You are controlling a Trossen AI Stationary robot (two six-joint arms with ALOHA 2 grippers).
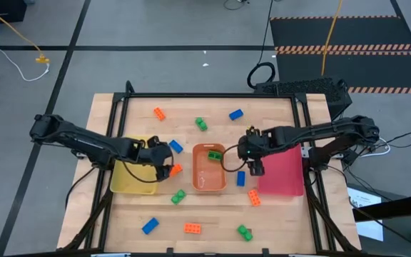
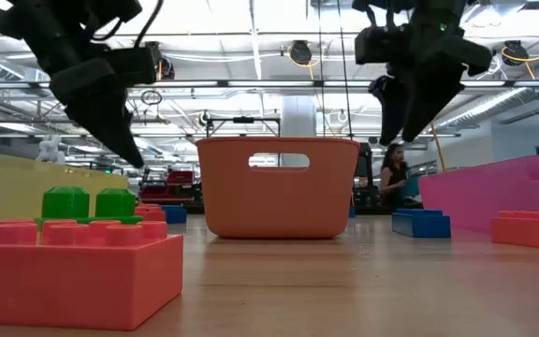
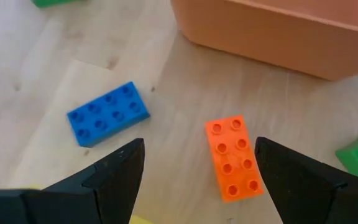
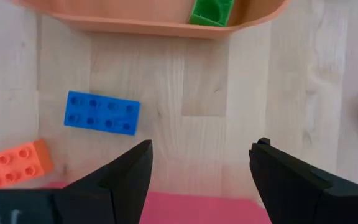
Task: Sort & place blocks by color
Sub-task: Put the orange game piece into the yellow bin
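Observation:
My left gripper (image 1: 165,166) is open and hangs above the table by the yellow tray's right edge. In its wrist view (image 3: 199,146) an orange block (image 3: 232,158) lies flat between its fingers' line and a blue block (image 3: 107,113) lies off to one side. My right gripper (image 1: 252,160) is open, hanging between the orange tray (image 1: 209,182) and the pink tray (image 1: 284,175). Below it (image 4: 204,146) lie a blue block (image 4: 102,113) and an orange block (image 4: 11,163). A green block (image 4: 211,11) rests inside the orange tray.
The yellow tray (image 1: 130,182), the orange tray and the pink tray stand in a row across the table's middle. Loose blocks lie scattered toward the far edge (image 1: 201,124) and the near edge (image 1: 192,228). A black frame runs round the table top.

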